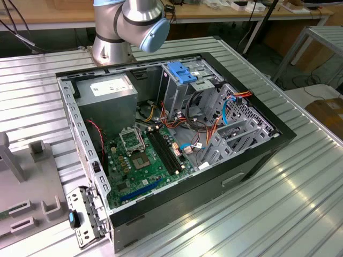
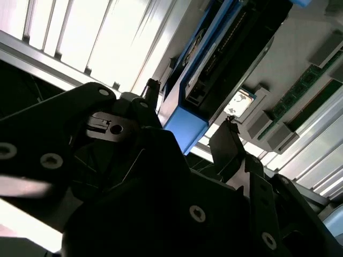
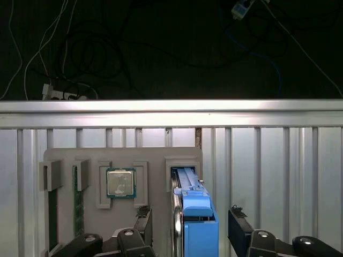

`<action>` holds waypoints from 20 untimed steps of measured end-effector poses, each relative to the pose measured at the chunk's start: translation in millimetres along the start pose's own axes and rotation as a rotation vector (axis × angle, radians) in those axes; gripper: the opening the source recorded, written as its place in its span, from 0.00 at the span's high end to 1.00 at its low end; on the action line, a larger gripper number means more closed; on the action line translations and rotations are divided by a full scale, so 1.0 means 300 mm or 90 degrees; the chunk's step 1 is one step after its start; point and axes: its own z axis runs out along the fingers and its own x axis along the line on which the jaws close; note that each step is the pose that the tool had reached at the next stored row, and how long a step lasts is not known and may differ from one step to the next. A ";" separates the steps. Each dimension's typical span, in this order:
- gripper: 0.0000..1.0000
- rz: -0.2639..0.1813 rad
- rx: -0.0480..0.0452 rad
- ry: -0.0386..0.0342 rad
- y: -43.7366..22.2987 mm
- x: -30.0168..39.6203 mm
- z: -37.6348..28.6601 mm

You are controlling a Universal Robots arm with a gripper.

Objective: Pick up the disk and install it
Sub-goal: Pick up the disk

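Note:
The disk (image 3: pixel 197 222) stands on edge in a slot of a grey holder tray (image 3: pixel 161 155), its blue plastic frame facing the camera in the first wrist view. My gripper (image 3: pixel 189 215) is open and straddles it, one black finger (image 3: pixel 143 215) on each side with a small gap to the frame. In the second wrist view the disk (image 2: pixel 187 120) shows its blue end and dark connector edge between the fingers (image 2: pixel 228 140) of the gripper (image 2: pixel 190 113).
The tray also holds a processor chip (image 3: pixel 120 183) and memory sticks (image 3: pixel 78 206). In the exterior view an open computer case (image 1: pixel 268 152) lies on the ribbed metal table, with a blue-handled drive cage (image 1: pixel 185 72), power-supply box (image 1: pixel 104 88) and green motherboard (image 1: pixel 144 166). The arm's base (image 1: pixel 128 27) stands behind it.

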 end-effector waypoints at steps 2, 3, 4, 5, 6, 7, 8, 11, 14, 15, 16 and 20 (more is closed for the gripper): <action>0.47 0.000 0.0002 -0.0001 0.000 0.000 0.001; 0.47 0.000 0.0002 -0.0001 0.000 0.000 0.001; 0.47 0.001 0.0002 -0.0001 0.000 0.000 0.001; 0.47 0.001 0.0002 -0.0001 0.000 0.000 0.001; 0.47 0.002 0.0002 -0.0001 0.001 0.000 0.002; 0.47 0.004 0.0003 -0.0001 0.001 -0.001 0.002; 0.47 0.005 0.0004 -0.0001 0.001 -0.002 0.003; 0.47 0.005 0.0001 0.0000 0.001 -0.002 0.004; 0.47 0.005 0.0002 0.0000 0.001 -0.002 0.005; 0.47 0.005 0.0002 0.0000 0.001 -0.002 0.005; 0.49 0.005 0.0002 0.0000 0.001 -0.002 0.005; 0.63 0.005 0.0002 0.0000 0.001 -0.002 0.006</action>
